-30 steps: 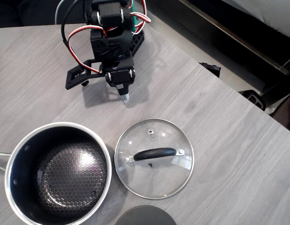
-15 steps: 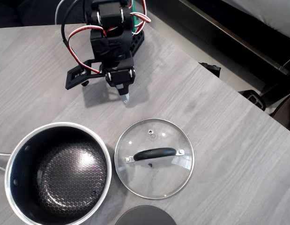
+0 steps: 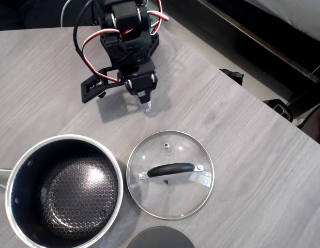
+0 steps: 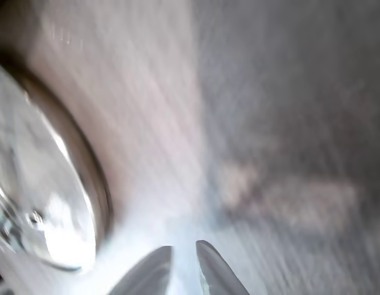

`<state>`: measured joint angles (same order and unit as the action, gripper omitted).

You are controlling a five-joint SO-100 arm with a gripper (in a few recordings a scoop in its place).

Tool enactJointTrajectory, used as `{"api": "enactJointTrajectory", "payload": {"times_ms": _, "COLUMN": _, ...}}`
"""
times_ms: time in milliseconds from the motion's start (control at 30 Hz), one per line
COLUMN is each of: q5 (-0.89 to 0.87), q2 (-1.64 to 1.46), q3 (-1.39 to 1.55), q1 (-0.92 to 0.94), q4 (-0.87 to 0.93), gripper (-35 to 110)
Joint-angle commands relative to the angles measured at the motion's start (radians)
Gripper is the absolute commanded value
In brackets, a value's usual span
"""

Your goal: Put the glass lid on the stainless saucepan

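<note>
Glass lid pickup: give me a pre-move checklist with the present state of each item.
1. The glass lid lies flat on the table, handle up: ok.
2. The lid's black handle is bare, nothing on it: ok.
3. The stainless saucepan is open and empty, ready for the lid: ok.
4. The end effector is over the handle: not ok, it hangs above bare table, up-picture of the lid in the overhead view.
5. The end effector is open wide enough for the handle: not ok, its fingertips sit almost together in the wrist view.
6. The dark grey disc lies clear of the lid: ok, apart from it.
</note>
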<state>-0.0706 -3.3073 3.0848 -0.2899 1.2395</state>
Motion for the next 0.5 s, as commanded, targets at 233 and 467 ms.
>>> {"api": "enactJointTrajectory", "payload": {"times_ms": 233, "q5": 0.209, "q2": -0.018, "q3": -0.222, "q1": 0.028, "q4": -0.104, "gripper": 0}}
{"api": "enactJointTrajectory", "payload": {"times_ms": 467, "q5": 0.109, "q2": 0.873, "q3": -1.085, "q1": -0.003, "q4": 0.089, "gripper": 0}}
